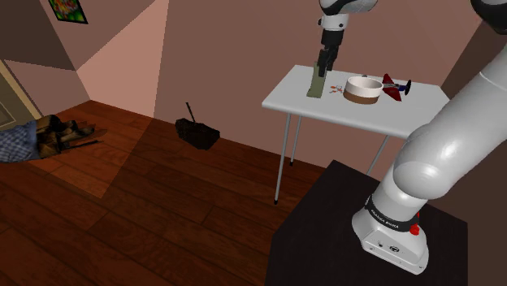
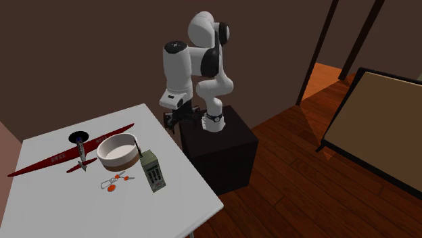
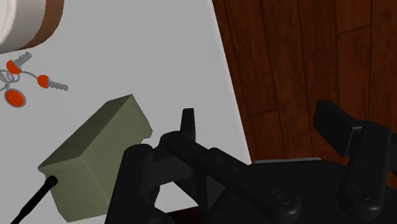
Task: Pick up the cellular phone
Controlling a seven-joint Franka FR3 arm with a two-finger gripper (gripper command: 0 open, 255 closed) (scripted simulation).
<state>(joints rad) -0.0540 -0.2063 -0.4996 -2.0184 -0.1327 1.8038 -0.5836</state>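
The cellular phone (image 1: 316,82) is an olive-green block with a thin black antenna, standing upright near the edge of a white table (image 1: 382,118). In the second exterior view the phone (image 2: 153,172) shows a keypad face. My gripper (image 1: 324,70) hangs above the phone, over the table's edge. In the wrist view the phone (image 3: 95,159) lies beside one finger, not between the two. The gripper (image 3: 261,124) is open, with one finger over the tabletop and the other over the wooden floor. Nothing is held.
On the table with the phone are a white bowl with a brown band (image 2: 118,153), a red toy plane (image 2: 64,154) and keys with orange tags (image 2: 111,181). On the floor are a black box-like object (image 1: 197,132) and a pile of things (image 1: 49,136).
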